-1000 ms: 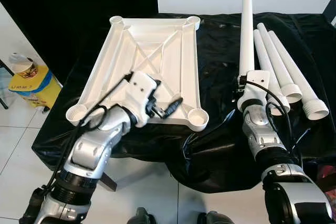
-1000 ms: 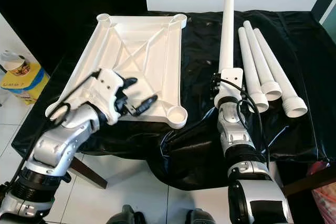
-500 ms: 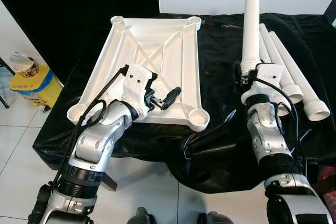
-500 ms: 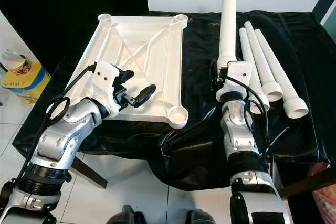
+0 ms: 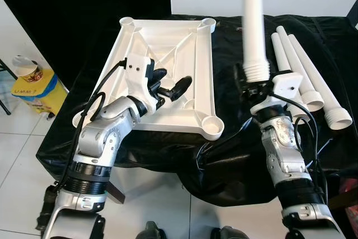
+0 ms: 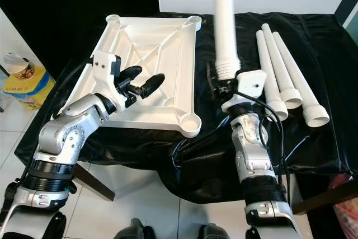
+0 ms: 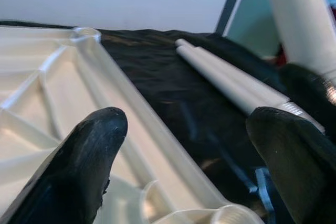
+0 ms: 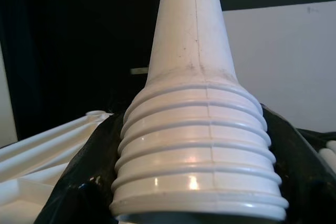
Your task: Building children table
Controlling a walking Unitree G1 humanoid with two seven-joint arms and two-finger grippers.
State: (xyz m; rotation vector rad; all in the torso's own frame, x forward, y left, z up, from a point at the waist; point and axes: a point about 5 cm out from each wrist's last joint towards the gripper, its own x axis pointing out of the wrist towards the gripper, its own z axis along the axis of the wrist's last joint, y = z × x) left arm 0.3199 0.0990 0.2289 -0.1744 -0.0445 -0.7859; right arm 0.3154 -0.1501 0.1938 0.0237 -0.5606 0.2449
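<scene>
Black crinkly plastic sheeting [image 5: 235, 155] covers the surface, and the build has barely started. Right hand [image 5: 253, 84] is pinching the ribbed threaded end of a smooth white tapered plastic table leg [image 5: 253, 20], held upright above itself. Left hand [image 5: 170, 85], fingers spread, hovers over the upside-down white ribbed plastic tabletop [image 5: 184, 54]. Beyond the right hand, three more white legs [image 5: 305, 76] lie waiting. All four corner sockets look unfilled.

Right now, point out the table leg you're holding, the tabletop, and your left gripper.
table leg [image 6: 225, 37], right eye view, mid shaft.
tabletop [image 6: 187, 65], right eye view, right rim.
left gripper [image 6: 146, 79], right eye view, between fingertips.
</scene>
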